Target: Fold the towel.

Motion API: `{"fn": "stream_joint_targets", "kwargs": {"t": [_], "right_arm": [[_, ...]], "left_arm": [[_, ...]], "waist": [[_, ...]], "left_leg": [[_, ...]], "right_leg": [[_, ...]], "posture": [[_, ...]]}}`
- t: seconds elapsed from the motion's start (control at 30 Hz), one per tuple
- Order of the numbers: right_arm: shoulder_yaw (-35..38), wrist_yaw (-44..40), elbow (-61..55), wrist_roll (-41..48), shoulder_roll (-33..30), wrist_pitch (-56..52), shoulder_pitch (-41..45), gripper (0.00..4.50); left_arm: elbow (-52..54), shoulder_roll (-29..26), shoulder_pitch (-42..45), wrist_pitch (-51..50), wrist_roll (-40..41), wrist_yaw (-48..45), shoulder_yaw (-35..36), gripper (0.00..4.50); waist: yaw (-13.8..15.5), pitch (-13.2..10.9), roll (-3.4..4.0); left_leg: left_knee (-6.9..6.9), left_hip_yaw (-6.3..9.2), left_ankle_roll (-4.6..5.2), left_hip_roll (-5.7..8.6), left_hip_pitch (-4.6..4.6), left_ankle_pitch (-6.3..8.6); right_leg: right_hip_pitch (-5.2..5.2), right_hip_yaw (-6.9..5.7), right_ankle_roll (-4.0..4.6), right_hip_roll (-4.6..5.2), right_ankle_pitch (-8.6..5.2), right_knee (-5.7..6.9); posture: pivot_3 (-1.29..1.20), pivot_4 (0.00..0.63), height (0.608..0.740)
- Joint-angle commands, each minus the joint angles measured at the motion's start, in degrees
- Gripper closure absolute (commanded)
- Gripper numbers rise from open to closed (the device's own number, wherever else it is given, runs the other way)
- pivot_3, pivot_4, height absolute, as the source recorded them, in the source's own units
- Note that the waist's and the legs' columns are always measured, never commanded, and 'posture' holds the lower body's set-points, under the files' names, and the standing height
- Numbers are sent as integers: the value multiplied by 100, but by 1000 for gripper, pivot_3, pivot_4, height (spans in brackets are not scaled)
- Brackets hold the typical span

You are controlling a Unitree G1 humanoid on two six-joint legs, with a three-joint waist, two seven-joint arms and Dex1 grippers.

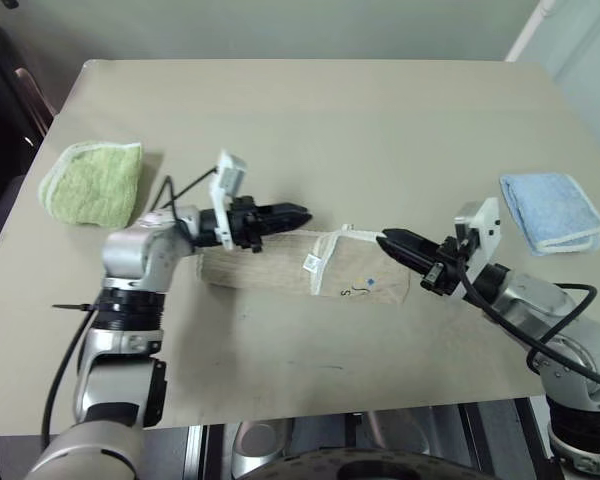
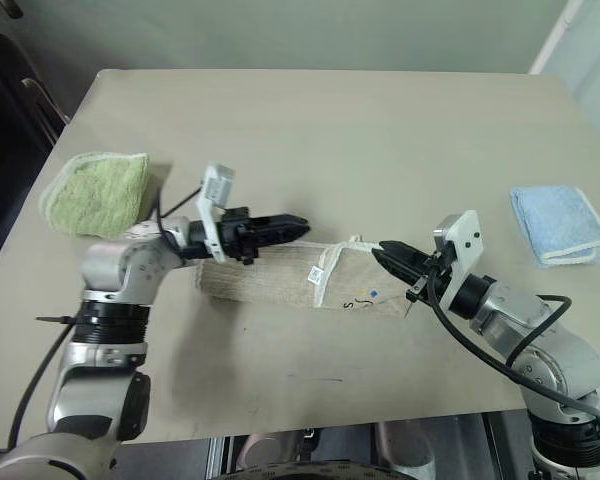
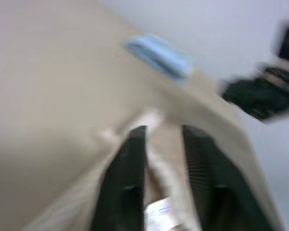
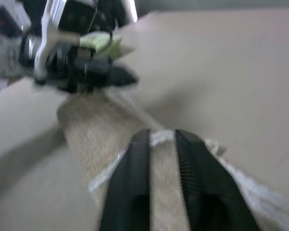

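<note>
The beige terry towel lies folded into a narrow strip mid-desk, with the left tool and right tool poised above its ends, fingers slightly parted and empty, seemingly just released.

The two head cameras look forward and down over the whole table. Each wrist camera sits low and close behind its own fingers, aimed inward across the towel both share.
</note>
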State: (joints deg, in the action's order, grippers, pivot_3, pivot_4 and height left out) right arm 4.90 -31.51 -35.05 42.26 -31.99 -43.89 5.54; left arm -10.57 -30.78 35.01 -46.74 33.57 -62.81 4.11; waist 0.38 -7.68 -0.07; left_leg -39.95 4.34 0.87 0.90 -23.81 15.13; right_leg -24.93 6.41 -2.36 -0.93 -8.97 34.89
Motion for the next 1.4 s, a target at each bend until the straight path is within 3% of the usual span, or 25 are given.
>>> {"fn": "stream_joint_targets", "kwargs": {"t": [0.03, 0.17, 0.23, 0.5, 0.6, 0.8, 0.97, 1.4], "right_arm": [[-141, -214, -80, 67, -117, -8, 191, 2179], [-356, -547, 82, -19, -296, 60, 400, 744], [-444, -701, 198, -65, -368, 105, 522, 84], [-704, -1379, 666, -278, -614, 268, 865, 38], [-897, -1399, 931, -510, -511, 359, 1084, 38], [-1070, -1459, 1032, -550, -408, 256, 1259, 38], [-1112, -1357, 1140, -571, -325, 67, 1380, 38], [-1020, -1038, 1071, -652, -168, -178, 1339, 38]], "left_arm": [[109, -321, -64, -109, 94, -24, 192, 1767], [324, -857, -586, -285, 304, -286, 416, 319], [439, -1102, -846, -415, 453, -471, 512, 0], [803, -1953, -1880, -762, 901, -843, 1073, 0], [713, -1930, -2098, -981, 1046, -257, 1642, 0], [842, -2160, -2334, -2564, 1674, 502, 2320, 0], [720, -2113, -2245, -3641, 2008, 1100, 2665, 0], [268, -1629, -1952, -4541, 2010, 1787, 2656, 0]], "waist": [[-1, 0, 0], [-24, 0, 0], [-32, 0, 0], [-24, 1, -1], [-25, 1, -2], [-39, 2, -3], [-47, 2, -4], [-39, 3, -6]], "left_leg": [[0, 0, 1, 0, -2, 1], [4, -1, 18, 0, -7, 14], [7, 0, 10, -1, -9, 18], [18, 2, 10, -2, -18, 25], [27, 3, 15, -3, -17, 29], [77, 0, 5, -6, -14, 6], [97, 0, -43, -14, -13, -27], [97, 1, -38, -16, 11, -39]], "right_leg": [[-3, 0, 1, 0, -1, 0], [-14, 1, 6, -2, -4, 2], [-21, 0, 12, -3, -8, 5], [-41, -1, 29, -4, -18, 12], [-50, -1, 38, -4, -19, 20], [-69, -2, 60, -5, -11, 27], [-82, -5, 75, -11, -12, 38], [-86, -4, 99, -16, -7, 94]], "posture": [[0, 150, 740], [0, 150, 740], [0, 150, 740], [0, 150, 740], [0, 150, 740], [0, 150, 740], [0, 150, 740], [0, 150, 740]]}}
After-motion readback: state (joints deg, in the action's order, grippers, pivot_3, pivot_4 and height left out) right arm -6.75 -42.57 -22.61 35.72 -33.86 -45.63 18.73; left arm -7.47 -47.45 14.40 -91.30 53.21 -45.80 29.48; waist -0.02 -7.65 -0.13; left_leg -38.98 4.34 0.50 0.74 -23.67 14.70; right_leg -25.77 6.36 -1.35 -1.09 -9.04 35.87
